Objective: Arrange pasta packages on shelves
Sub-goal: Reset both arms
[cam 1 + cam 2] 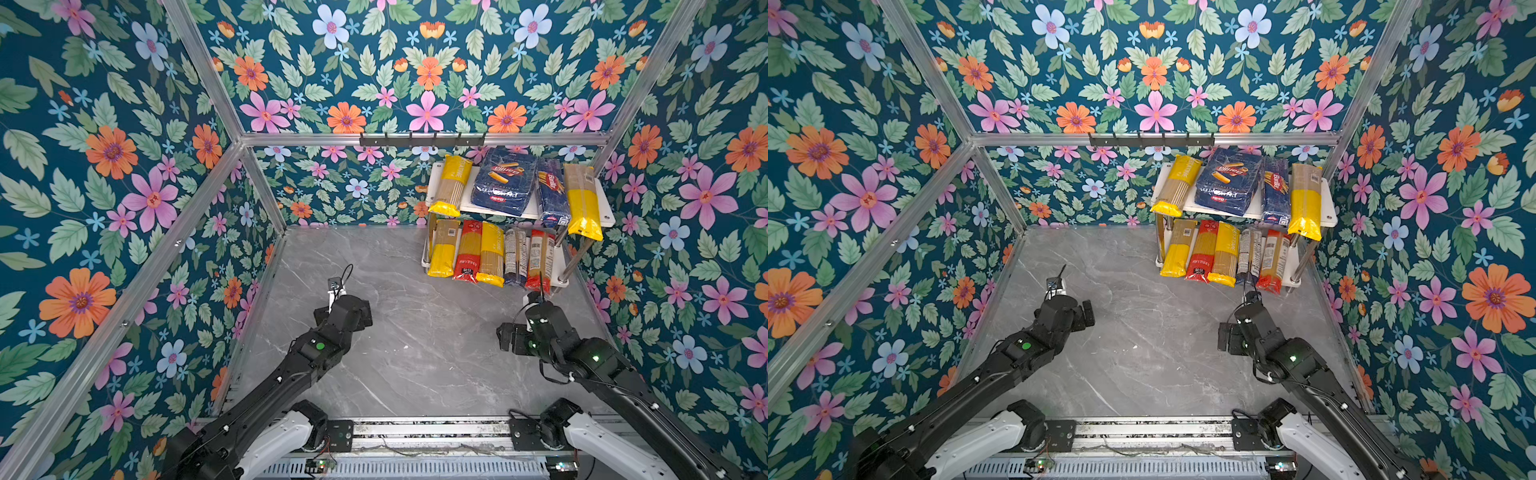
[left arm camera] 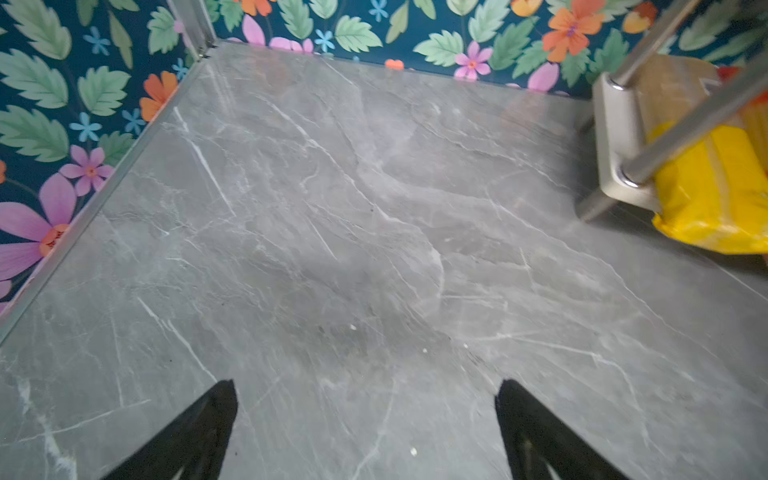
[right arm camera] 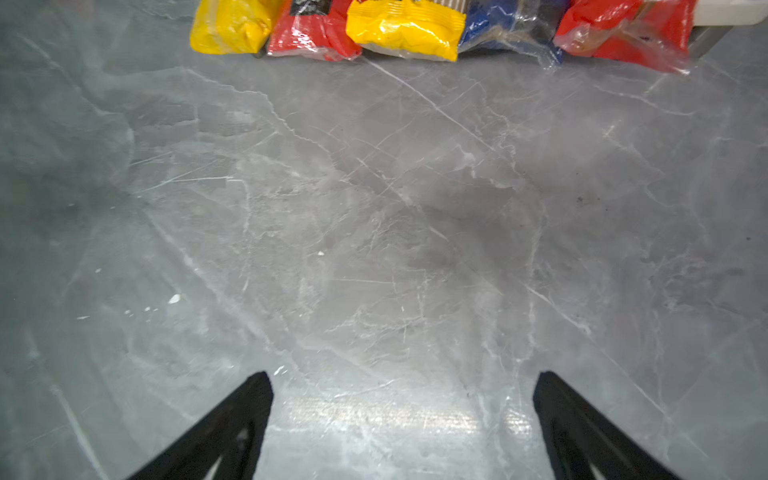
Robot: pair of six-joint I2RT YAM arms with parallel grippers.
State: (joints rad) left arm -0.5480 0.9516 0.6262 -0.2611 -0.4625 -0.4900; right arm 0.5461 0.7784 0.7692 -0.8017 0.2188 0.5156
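The shelves (image 1: 607,214) stand at the back right in both top views. On the upper board lie a yellow pasta package (image 1: 451,185), a wide dark-blue Barilla pack (image 1: 505,180), a narrow blue pack (image 1: 550,193) and a yellow bag (image 1: 584,203) that overhangs the front edge. Several yellow, red and clear bags (image 1: 491,253) lie side by side on the lower board (image 1: 1292,266). My left gripper (image 2: 365,388) hangs open over bare table, left of the rack. In front of the lower row (image 3: 405,31), my right gripper (image 3: 403,376) is open and empty.
A grey marble table top (image 1: 395,332) spans the floor between floral walls with aluminium frame bars. A black hook rail (image 1: 422,139) hangs on the back wall above the rack. The rack's near left corner (image 2: 619,137) shows in the left wrist view.
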